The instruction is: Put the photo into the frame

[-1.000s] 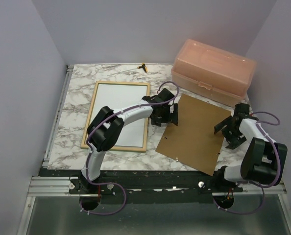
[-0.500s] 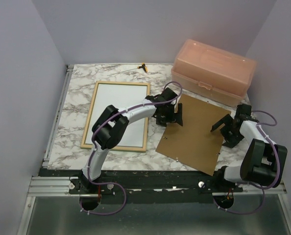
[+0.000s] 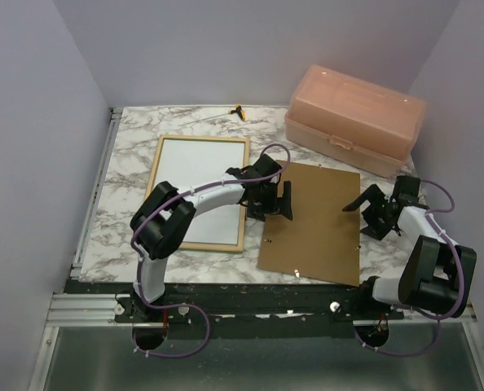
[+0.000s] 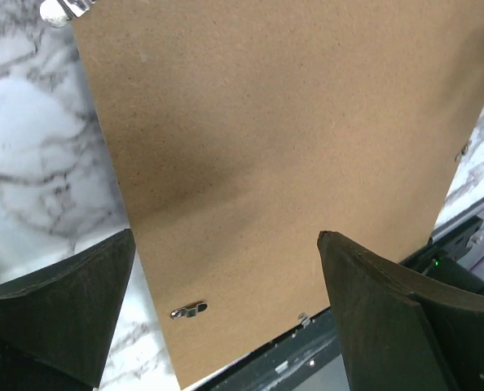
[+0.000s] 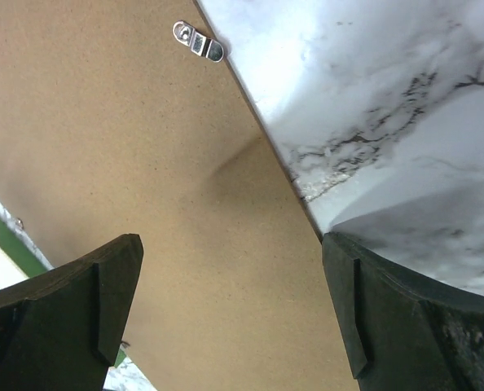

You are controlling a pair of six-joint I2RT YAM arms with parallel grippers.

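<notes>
Photo [image 3: 197,163] is lying white side up inside the frame [image 3: 203,138] in the top view, probably leaving you only the backing panel [image 3: 315,224] beside it. Left wrist view is showing your left end effector [image 4: 226,235] spread over that panel; right wrist view, the right end effector [image 5: 231,238] spread likewise.

Hemmed in at 9, 12 and 3 o'clock by plain lilac walls [image 3: 226,49]: white, grey-veined marble counter [image 3: 128,175], evenly lit, aluminium rail [image 3: 79,308] at 6.
</notes>
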